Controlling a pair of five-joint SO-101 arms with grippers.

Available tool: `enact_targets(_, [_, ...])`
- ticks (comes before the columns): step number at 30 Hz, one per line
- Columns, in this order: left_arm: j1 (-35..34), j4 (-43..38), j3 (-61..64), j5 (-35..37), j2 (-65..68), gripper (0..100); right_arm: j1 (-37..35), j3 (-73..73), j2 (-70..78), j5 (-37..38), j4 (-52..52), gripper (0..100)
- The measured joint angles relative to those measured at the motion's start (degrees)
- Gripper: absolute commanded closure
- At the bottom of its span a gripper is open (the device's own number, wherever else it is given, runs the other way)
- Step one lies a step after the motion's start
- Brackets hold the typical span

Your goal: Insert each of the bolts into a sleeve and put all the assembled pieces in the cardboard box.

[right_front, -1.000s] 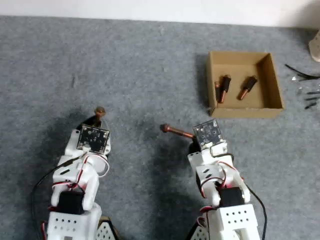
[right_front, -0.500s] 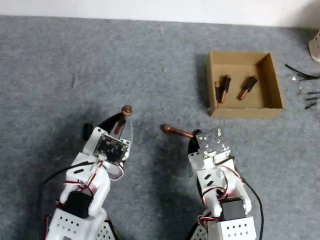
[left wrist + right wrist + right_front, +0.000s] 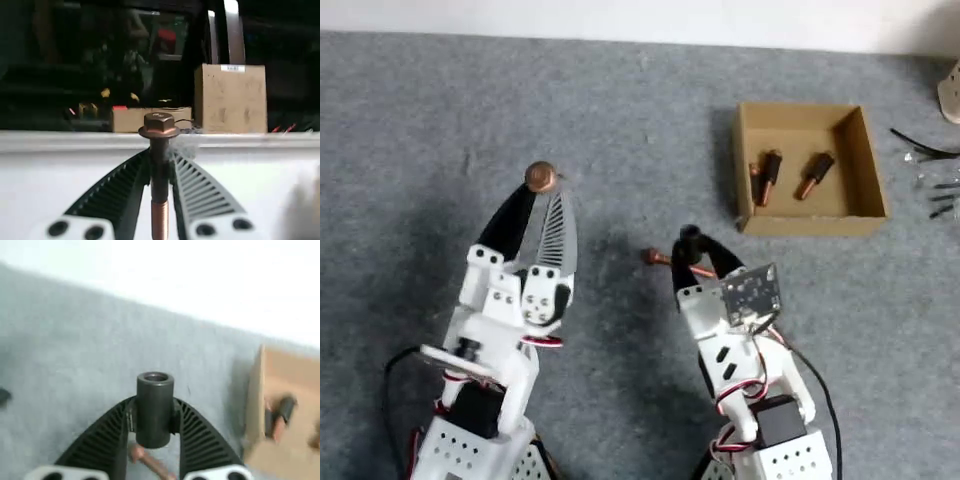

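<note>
Gripping a copper bolt (image 3: 541, 177) head-up in my closed left fingers (image 3: 557, 225), I had it well to the left of the black sleeve (image 3: 690, 238) clamped in my right fingers (image 3: 200, 440), both long axes pointing up, raised over the desk (image 3: 620, 130).

The left gripper (image 3: 542, 193) has swung up from slanting down at the bench (image 3: 620, 120) to tilting above level. It has carried its bolt (image 3: 541, 177) toward the far edge, first sideways toward the other arm and then partly back, and the bolt's head now points up. The right gripper (image 3: 692, 247) has tipped up the same way and edged toward the left arm. Its sleeve (image 3: 689, 237), hidden under the wrist before, now shows upright between the fingers, over the lying bolt (image 3: 658, 258).
</note>
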Motion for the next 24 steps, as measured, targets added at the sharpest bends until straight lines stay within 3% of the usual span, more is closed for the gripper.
enact_targets(6, [0.00, 14.33, -1.49, 22.51, -0.09, 99, -5.71, 0.00, 0.00, -0.26, -1.32, 99.5])
enact_targets(8, [0.00, 16.97, -1.49, 26.37, -0.09, 99, -6.77, 0.70, -0.09, 2.20, -1.32, 99.5])
enact_targets(15, [2.73, 17.41, -0.09, 28.57, -0.18, 99, -10.55, 1.85, -0.09, 13.36, -1.32, 99.5])
enact_targets(24, [10.46, 17.49, -0.09, 28.57, 0.00, 99, -11.52, 1.93, 0.00, 15.74, -1.32, 99.5])
